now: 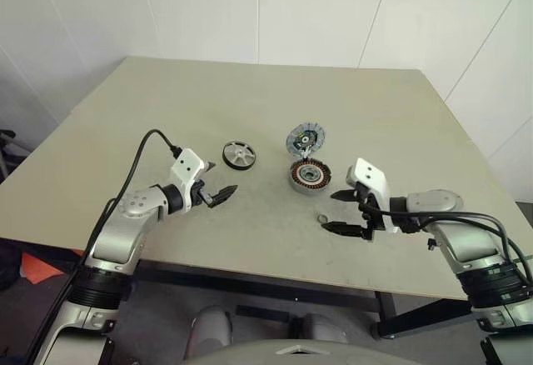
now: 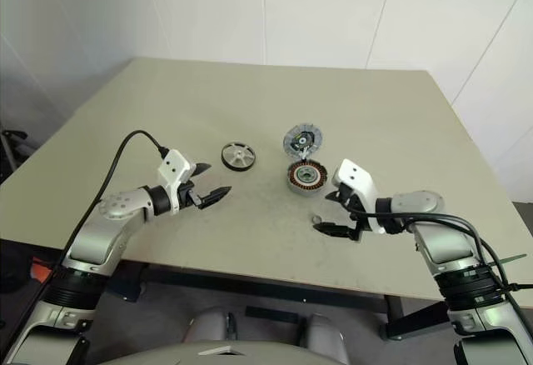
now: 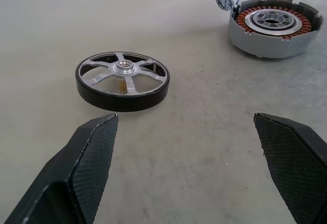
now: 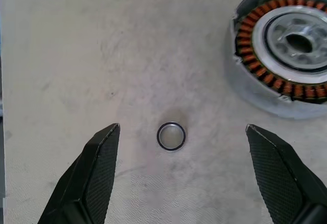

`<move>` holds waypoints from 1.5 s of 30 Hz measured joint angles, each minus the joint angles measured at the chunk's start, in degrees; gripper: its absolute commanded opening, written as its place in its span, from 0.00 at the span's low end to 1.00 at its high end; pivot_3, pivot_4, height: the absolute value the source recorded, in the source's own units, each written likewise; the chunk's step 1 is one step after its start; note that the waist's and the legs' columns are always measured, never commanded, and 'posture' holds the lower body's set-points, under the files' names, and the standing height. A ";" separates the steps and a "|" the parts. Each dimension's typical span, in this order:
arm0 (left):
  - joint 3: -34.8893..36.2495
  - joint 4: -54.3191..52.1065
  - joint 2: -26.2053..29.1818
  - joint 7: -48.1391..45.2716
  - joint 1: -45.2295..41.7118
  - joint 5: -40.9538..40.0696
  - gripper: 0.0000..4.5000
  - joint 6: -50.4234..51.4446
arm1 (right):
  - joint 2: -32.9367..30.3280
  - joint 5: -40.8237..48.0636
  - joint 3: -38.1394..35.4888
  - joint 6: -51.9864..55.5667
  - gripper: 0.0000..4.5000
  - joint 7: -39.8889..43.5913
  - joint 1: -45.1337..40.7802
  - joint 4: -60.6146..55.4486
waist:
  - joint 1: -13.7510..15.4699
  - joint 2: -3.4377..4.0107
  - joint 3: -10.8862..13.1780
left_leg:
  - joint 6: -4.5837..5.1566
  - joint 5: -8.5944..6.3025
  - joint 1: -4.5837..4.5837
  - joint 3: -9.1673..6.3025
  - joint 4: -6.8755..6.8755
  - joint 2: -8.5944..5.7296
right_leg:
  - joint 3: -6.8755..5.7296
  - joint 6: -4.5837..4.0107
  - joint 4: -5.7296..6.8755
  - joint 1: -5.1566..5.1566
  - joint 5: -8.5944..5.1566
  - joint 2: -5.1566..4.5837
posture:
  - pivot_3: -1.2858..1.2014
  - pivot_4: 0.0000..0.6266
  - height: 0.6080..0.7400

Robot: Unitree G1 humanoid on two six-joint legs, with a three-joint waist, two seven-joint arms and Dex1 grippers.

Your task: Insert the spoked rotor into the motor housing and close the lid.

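Both grippers hang over the near half of the table (image 1: pixel 166 98), jaws spread wide and holding nothing. On the left, the left gripper (image 1: pixel 218 183) points toward the middle of the table, its fingers apart with bare tabletop between them. Just beyond its tips lies the rotor (image 1: pixel 239 154), flat on the table, dark rim around silver spokes and hub; in the left wrist view the rotor (image 3: pixel 122 80) sits a little past one finger (image 3: pixel 91 157), not touched.

To the right of the rotor, well apart from it, stands the housing (image 1: pixel 309 174), its copper windings and silver hub facing up. Its lid (image 1: pixel 305 139) stands raised at the far edge of the housing, ribbed face toward the camera, so the housing is uncovered.

On the right, the right gripper (image 1: pixel 343 212) hovers just beside the housing on its near-right side, pointing left and down. Between its spread fingers, on the table, lies a small metal ring (image 4: pixel 170 135), touched by neither finger (image 4: pixel 99 162). The ring rests near the housing (image 4: pixel 278 55) but apart from it.
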 measured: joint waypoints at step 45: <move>0.02 0.31 0.85 -0.41 -0.01 0.80 1.00 -0.13 | -0.78 -3.09 5.65 -12.72 0.18 -1.69 -2.07 10.38 | -1.75 -0.03 -0.07 | 0.32 -0.19 1.09 -0.17 -0.03 -0.15 | -0.67 0.16 -2.04 1.76 -0.07 -0.31 | 0.52 0.00 1.00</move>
